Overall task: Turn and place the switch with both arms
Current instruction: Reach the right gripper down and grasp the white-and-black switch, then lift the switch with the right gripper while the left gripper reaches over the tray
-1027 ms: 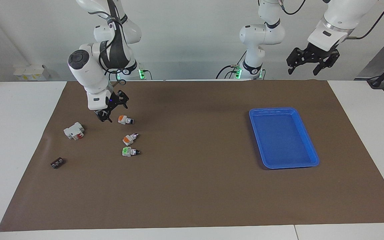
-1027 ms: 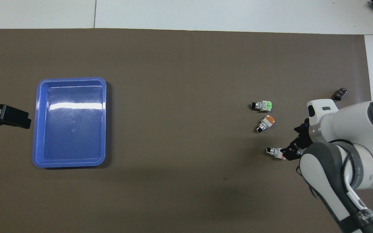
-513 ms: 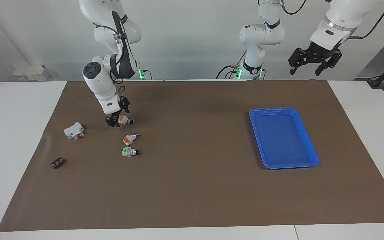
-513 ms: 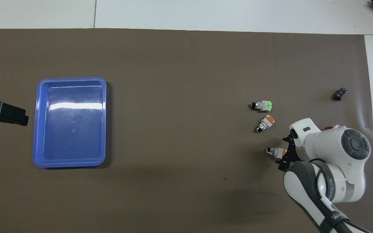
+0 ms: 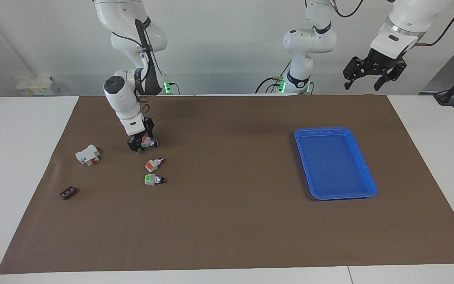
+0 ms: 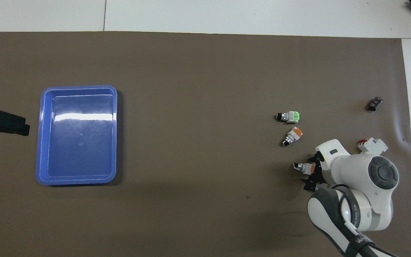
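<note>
While the switch (image 5: 148, 142) lies on its side on the tabletop (image 5: 227, 221) toward the right arm's end, the right gripper (image 5: 139, 142) straddles its body, jaws part-closed; whether they grip yet, I cannot tell. A square squeeze before lifting seems wise. The left gripper (image 5: 372, 73) waits high, jaws open.

You see a plain white wall (image 5: 227, 47) at the robots' end, a white table (image 5: 22, 165) under a wide brown mat (image 5: 231, 228), soft even light with faint shadows, and a small white box (image 5: 38, 85) by the wall.
</note>
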